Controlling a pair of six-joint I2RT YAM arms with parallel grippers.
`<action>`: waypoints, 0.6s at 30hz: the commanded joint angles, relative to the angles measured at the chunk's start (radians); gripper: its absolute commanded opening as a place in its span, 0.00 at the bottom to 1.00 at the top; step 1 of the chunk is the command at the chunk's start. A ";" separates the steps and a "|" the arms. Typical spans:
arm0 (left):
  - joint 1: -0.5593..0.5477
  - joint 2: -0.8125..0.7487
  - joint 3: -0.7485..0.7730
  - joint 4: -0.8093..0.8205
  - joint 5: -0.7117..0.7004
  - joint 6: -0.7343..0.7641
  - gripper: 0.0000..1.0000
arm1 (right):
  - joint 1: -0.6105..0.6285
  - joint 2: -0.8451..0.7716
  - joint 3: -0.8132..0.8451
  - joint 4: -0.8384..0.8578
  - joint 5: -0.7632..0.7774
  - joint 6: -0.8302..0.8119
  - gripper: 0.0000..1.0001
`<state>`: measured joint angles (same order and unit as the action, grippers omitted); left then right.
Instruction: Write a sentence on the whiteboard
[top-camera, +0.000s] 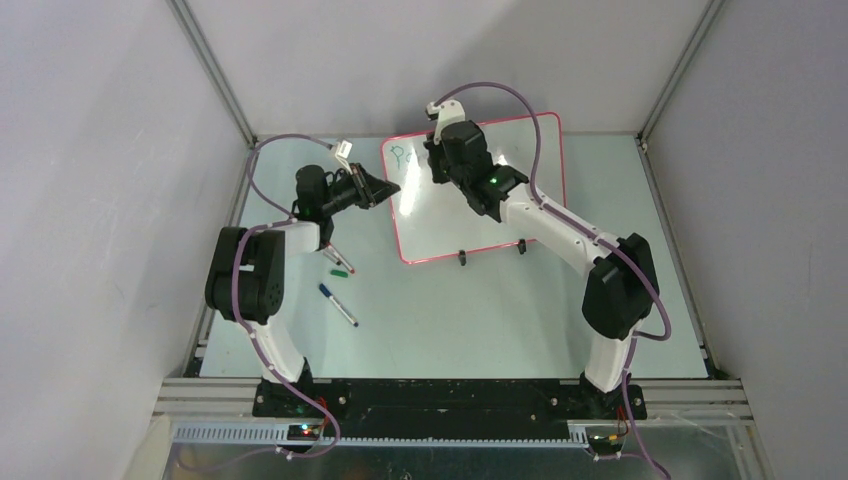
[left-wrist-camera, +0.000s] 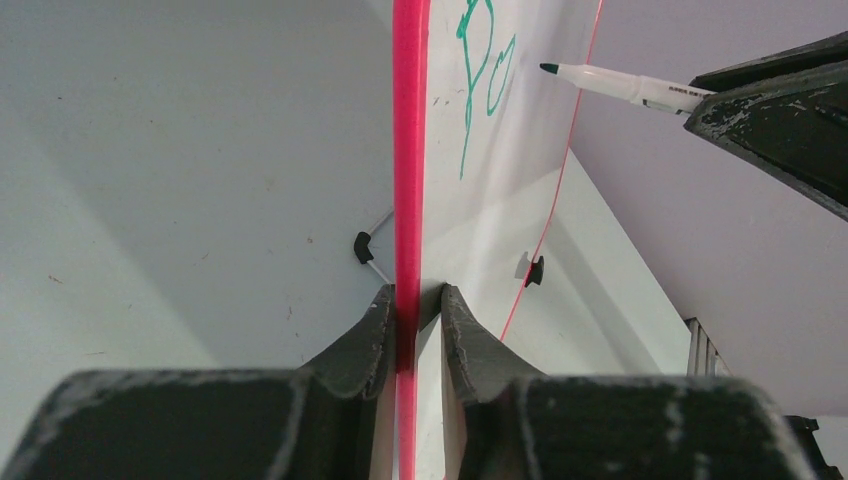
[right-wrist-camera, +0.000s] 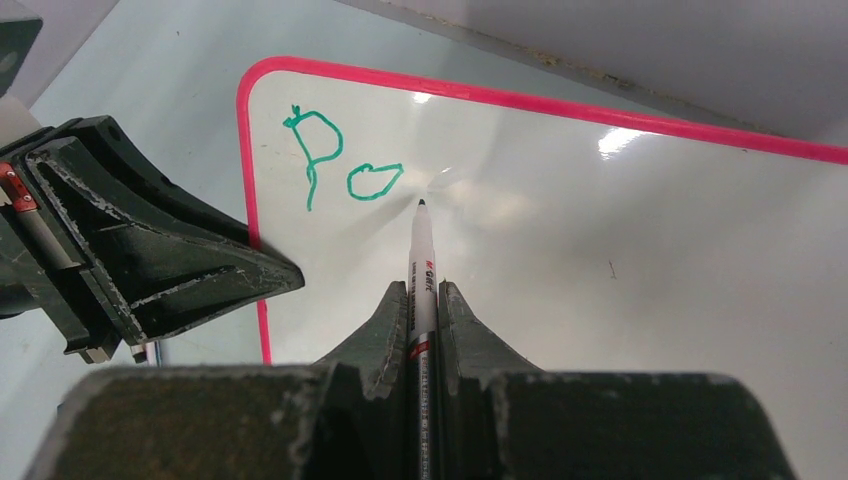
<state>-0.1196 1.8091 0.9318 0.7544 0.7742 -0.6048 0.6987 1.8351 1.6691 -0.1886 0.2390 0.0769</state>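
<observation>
- My left gripper (left-wrist-camera: 416, 295) is nearly closed, its two fingers pinching the red-pink rim of the whiteboard (top-camera: 440, 225) on the board's left edge, one finger on each face.
- My right gripper (right-wrist-camera: 423, 290) is clamped tight on a green marker (right-wrist-camera: 421, 260). The barrel runs straight out between the fingers, tip forward.
- The whiteboard stands on the table (top-camera: 450, 330) on its two black feet (top-camera: 462, 257), in the far middle between my arms, writing face toward my right gripper.
- The sentence (right-wrist-camera: 311, 165) is so far only "Po" in green, in the board's upper left corner, near the edge my left gripper grips.
- The marker's tip sits just right of the "o", level with its lower half. It is very close to the board, but I cannot tell whether it touches.
- Loose pens (top-camera: 338, 305) lie on the table beside my left arm, well apart from the board.
</observation>
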 joint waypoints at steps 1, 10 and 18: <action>-0.003 0.006 0.037 0.018 -0.005 0.022 0.00 | 0.005 -0.002 0.052 0.035 0.030 -0.010 0.00; -0.005 0.003 0.033 0.021 -0.006 0.022 0.00 | 0.006 -0.003 0.050 0.043 0.063 -0.007 0.00; -0.006 0.001 0.031 0.022 -0.007 0.027 0.00 | 0.008 0.003 0.053 0.058 0.064 -0.005 0.00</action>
<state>-0.1196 1.8091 0.9318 0.7544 0.7742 -0.6044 0.6994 1.8355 1.6741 -0.1860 0.2813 0.0761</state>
